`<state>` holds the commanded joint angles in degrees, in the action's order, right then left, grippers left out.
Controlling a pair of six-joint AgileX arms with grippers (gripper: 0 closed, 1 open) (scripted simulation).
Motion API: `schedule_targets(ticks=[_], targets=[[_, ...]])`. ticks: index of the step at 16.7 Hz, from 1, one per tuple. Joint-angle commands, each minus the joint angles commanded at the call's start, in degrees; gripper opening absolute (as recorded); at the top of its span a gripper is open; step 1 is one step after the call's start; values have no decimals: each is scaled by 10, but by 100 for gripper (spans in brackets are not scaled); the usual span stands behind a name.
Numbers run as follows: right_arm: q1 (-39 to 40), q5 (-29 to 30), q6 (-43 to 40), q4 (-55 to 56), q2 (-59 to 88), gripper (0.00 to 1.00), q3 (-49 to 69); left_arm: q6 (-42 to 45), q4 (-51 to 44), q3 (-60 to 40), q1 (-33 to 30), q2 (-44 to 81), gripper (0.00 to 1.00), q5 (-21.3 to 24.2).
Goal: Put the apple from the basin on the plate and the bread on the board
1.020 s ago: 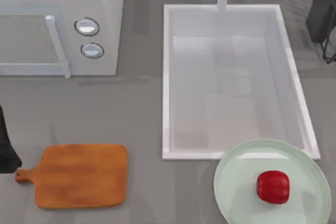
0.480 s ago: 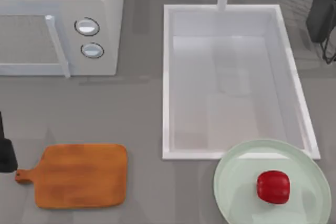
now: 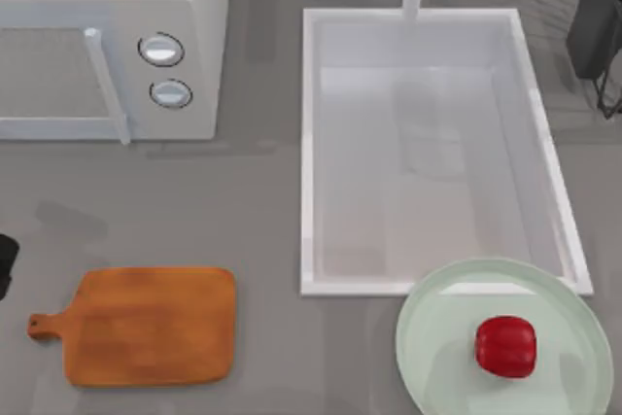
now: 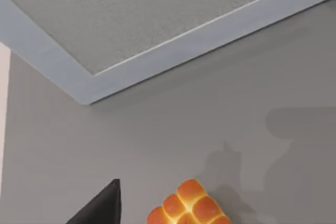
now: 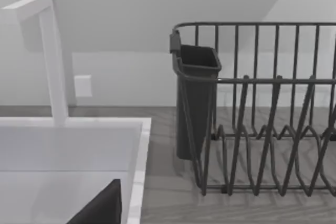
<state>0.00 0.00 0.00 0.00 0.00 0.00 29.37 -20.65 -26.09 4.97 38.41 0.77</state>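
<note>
The red apple (image 3: 505, 346) lies on the mint-green plate (image 3: 437, 337) at the front right, just in front of the white basin (image 3: 309, 143). At the front left the wooden board (image 3: 151, 326) lies bare, its handle pointing left. My left gripper (image 3: 3, 264) is at the table's left edge, beside the board's handle. In the left wrist view the golden, grid-scored bread (image 4: 188, 209) sits close under the camera on the grey counter, with a black part of my left gripper (image 4: 100, 208) beside it and a gap between them. My right gripper (image 3: 595, 26) is out of the top view.
A white microwave (image 3: 107, 36) with two knobs stands at the back left, its door (image 4: 157, 19) facing the bread. A white faucet (image 5: 52, 56) rises behind the basin. A dark dish rack (image 5: 262, 108) with a cutlery cup stands at the back right.
My left arm has slid left, almost out of the top view's left edge. A faint shadow now lies on the counter behind the board. The right arm has moved a little.
</note>
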Motion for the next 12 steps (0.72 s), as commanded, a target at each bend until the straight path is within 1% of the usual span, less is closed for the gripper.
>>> schedule_targets(ticks=[12], targets=[[0,0,0,0,0,100,0,314,-215,-273,56,392,100,0]])
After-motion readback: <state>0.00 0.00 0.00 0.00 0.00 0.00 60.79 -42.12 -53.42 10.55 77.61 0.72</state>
